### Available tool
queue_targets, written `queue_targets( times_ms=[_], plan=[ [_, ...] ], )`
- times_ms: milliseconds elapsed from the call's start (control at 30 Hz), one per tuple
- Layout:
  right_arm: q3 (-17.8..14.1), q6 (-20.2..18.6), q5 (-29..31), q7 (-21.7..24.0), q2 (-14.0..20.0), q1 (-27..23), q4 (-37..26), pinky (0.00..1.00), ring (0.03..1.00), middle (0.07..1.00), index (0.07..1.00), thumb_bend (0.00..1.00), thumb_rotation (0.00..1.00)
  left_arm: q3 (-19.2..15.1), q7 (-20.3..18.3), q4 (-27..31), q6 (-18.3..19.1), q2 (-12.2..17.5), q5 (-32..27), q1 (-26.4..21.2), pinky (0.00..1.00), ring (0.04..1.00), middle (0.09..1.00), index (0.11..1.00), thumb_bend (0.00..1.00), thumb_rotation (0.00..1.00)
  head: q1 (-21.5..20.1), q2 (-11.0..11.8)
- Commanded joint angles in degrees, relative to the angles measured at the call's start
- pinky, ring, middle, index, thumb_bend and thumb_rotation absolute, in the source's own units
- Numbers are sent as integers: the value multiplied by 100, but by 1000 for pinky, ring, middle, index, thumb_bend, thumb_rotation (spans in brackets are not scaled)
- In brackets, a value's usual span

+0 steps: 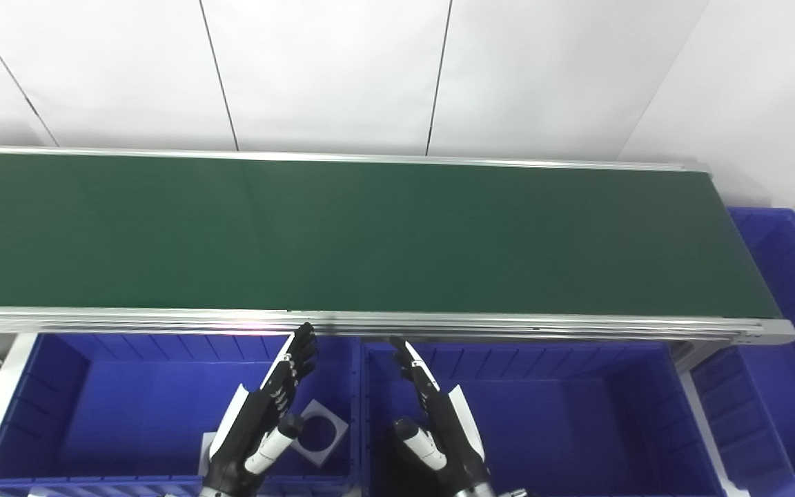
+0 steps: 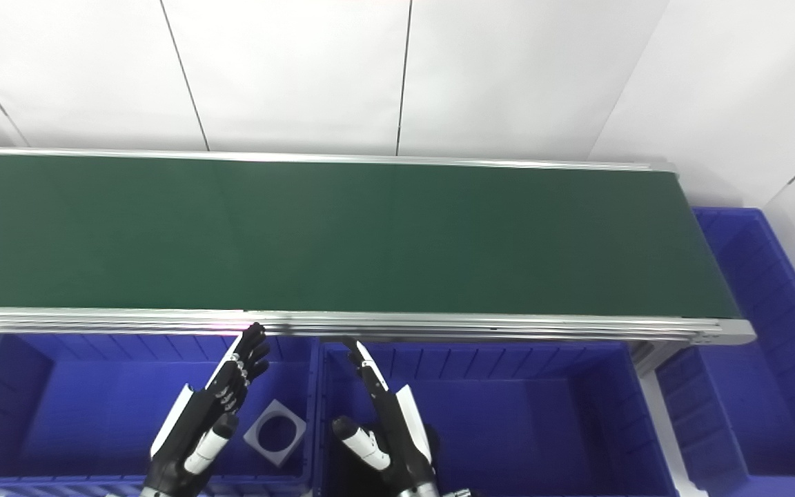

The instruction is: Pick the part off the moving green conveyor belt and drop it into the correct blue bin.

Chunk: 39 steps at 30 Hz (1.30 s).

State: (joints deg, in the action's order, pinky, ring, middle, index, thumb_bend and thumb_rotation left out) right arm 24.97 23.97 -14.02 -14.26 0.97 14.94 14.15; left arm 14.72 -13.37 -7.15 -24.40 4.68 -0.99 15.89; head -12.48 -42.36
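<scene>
Both hands hang low over the bins with nothing in them: the left hand (image 1: 263, 414) is held above the left blue bin (image 1: 45, 393), fingers stretched out and apart, pointing up toward the near rail of the conveyor, and the right hand (image 1: 435, 421) mirrors it above the middle blue bin (image 1: 577, 414), likewise spread and released. Neither touches the belt. The green conveyor belt (image 1: 370, 235) runs across the whole view between its aluminium rails, and its visible surface carries no part; only a dark shape at the far left edge shows, too cut off to identify. One grey square part with a round hole (image 1: 320, 431) lies flat on the floor of the left bin, just beside the left hand's thumb, and a pale sliver of something else shows near the wrist, mostly hidden. The middle bin shows a black part on its floor, though the right arm covers some of it. A third blue bin (image 1: 784, 331) sits past the right end of the conveyor, and what shows of it looks bare. As a judgement, at least one part appears sorted already, and the hands are in a waiting stance between picks. What is left depends on the next part arriving: reach over the rail, close on it as it travels, and carry it back to whichever bin matches.
</scene>
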Motion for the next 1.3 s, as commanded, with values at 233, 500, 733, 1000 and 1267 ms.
queue_targets(
  times_ms=[233,500,733,1000,1267],
  plan=[
    [26,295,41,5,-89,3,-140,937,942,963,950,915,984,-6,-12,50,-233,-68,-30,-36,948,974,1000,1000,735,858,22,-7],
    [22,295,22,8,-90,6,-134,929,939,964,952,927,990,-12,-10,37,-240,-68,-21,-39,948,973,998,998,741,852,23,3],
    [35,295,28,-11,-91,-2,-120,933,940,962,950,915,981,-22,9,34,-241,-68,7,-28,942,969,996,994,747,854,17,-2],
    [32,295,8,-25,-92,-5,-108,931,944,966,948,923,986,-20,-6,22,-224,-59,-4,-30,949,972,997,995,745,853,29,3],
    [40,295,71,-2,-99,7,-136,944,948,966,946,929,1000,-18,-13,21,-225,-60,-18,-27,951,970,996,994,741,855,36,-6]
  ],
)
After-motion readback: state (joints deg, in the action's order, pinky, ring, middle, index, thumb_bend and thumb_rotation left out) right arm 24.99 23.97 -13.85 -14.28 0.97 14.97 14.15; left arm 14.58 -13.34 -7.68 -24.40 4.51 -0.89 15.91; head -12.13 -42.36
